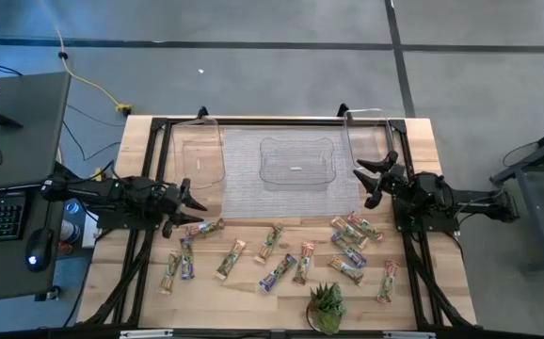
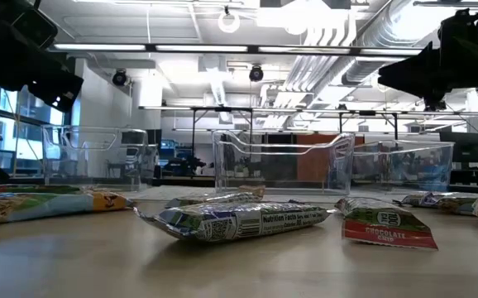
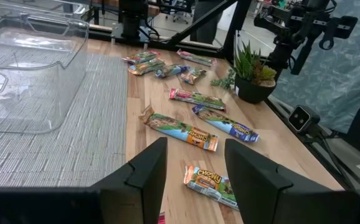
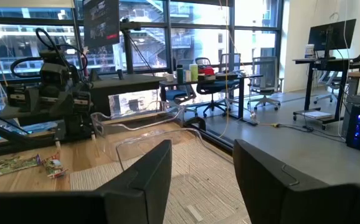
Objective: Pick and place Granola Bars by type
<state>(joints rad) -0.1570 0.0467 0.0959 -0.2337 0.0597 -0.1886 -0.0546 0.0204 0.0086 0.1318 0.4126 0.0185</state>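
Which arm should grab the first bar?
Probably left: the open left hand hangs right over the shiny wrapped granola bars at its end of the row. The right hand, also open, sits farther back beside a clear plastic bin.

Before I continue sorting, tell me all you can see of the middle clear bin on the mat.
The middle clear bin is a see-through plastic tub, roughly rectangular with rounded corners and a wavy rim. It sits upright on the grey woven mat at the table's far side, between two clear bins. It looks empty; no granola bars are inside, and neither gripper touches it.
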